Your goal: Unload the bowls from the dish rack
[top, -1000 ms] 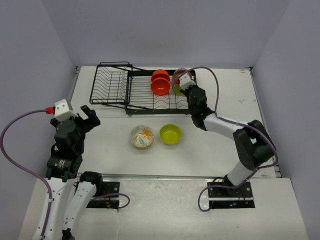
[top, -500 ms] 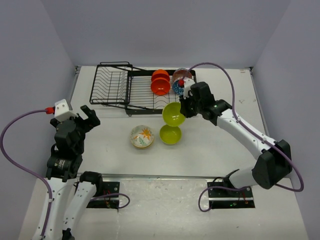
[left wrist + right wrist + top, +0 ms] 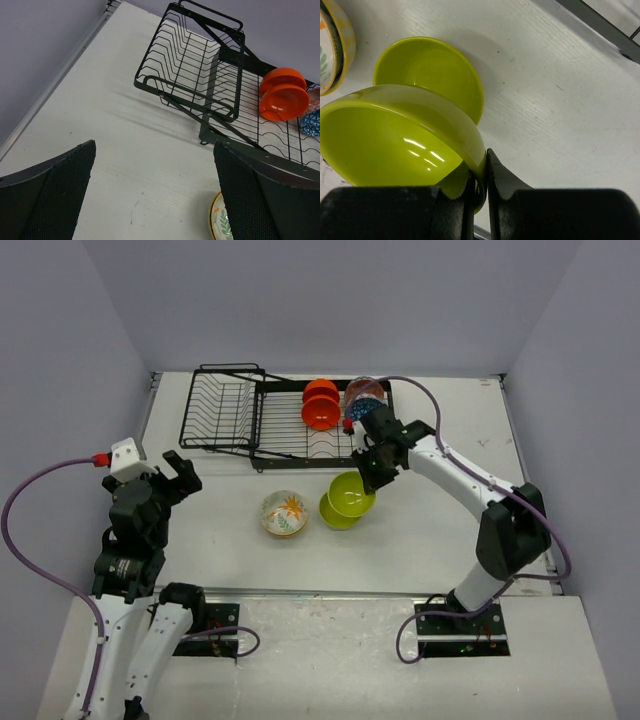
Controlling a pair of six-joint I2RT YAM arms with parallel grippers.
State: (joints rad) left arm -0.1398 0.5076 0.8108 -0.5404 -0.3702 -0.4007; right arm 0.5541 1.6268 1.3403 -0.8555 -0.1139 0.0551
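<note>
Grips tilted lime green bowl [image 3: 352,492] by rim in right end effector [image 3: 481,175], just above second lime green bowl [image 3: 431,70], with left end effector [image 3: 155,195] spread wide.

A smooth, glossy finish is shown by the held lime bowl [image 3: 395,140], and bright highlights are carried on its inside. The same gloss is seen on the second lime bowl [image 3: 432,70] beneath it. The orange bowls [image 3: 282,97] are finished smooth with a softer sheen, and the floral bowl [image 3: 284,512] appears glazed. The dish rack [image 3: 216,75] is made of thin black wire, seemingly coated metal, with a dull sheen. The table [image 3: 560,100] is surfaced in matt white, marked by a fine wood-like grain and small specks. The pads [image 3: 57,200] of the left gripper [image 3: 154,150] are faced with a rough, woven-looking black texture. The fingers [image 3: 530,200] of the right gripper [image 3: 481,167] are seen as smooth, matt black plastic.
</note>
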